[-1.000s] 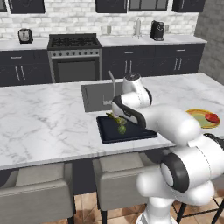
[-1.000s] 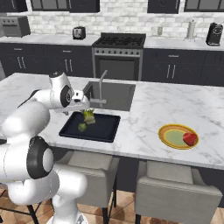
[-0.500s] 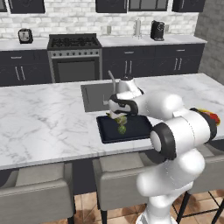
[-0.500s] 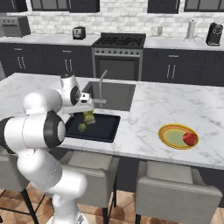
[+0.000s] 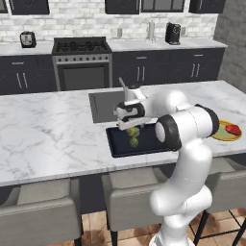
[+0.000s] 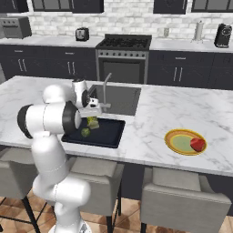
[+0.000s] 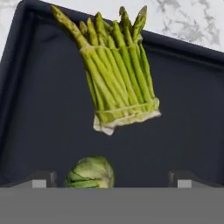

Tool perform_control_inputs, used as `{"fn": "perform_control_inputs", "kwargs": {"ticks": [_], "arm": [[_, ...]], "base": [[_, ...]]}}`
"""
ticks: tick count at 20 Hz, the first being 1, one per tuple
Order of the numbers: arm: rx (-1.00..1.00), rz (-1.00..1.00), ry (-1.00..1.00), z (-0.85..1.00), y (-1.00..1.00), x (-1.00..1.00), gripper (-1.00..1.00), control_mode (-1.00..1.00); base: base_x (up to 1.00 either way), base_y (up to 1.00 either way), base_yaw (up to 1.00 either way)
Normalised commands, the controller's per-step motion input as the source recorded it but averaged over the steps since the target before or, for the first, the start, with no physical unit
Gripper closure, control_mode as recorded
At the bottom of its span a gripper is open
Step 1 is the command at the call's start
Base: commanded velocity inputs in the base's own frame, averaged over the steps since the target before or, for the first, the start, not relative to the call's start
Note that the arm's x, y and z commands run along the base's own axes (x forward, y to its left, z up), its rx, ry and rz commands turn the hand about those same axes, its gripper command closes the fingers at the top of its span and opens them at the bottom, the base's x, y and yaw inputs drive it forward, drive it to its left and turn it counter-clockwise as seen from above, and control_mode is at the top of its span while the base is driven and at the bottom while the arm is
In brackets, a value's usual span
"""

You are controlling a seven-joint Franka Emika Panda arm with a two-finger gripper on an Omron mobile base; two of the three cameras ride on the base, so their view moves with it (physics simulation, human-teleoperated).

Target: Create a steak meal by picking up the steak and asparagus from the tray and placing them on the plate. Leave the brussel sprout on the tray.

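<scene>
Island counter (image 5: pixel 48 129), white marble, runs across both base views; the grey sink basin (image 6: pixel 119 98) is set into it.

Tray (image 5: pixel 146 143), black, sits on the counter just in front of the sink, at the near edge. In the hand view I look down into it, its rim (image 7: pixel 26 8) along the top and left.

Plate (image 6: pixel 182 142), orange-rimmed, lies on the counter well apart from the tray, toward the far right of both base views. Steak (image 6: pixel 197 144) is on it, at the right side of the plate.

Gripper (image 5: pixel 129 126) hangs over the tray above the food. Its finger tips (image 7: pixel 43 178) stand wide apart in the hand view, nothing between them; I have no hold on anything.

Asparagus (image 7: pixel 116 72) lies on the tray floor, pointed tips toward the rim, cut ends toward the hand.

Brussel sprout (image 7: pixel 91 173) is on the tray just beside the cut ends, not touching them, near the left finger tip.
</scene>
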Motion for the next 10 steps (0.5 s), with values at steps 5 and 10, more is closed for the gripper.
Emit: {"fn": "perform_control_inputs", "kwargs": {"ticks": [5,10], "arm": [[0.0,0.0,0.07,-0.31,0.0,0.56,-1.0,-1.0],[0.0,0.0,0.04,-0.34,0.0,0.54,-1.0,-1.0]], "base": [[0.0,0.0,0.0],[0.0,0.0,0.0]]}}
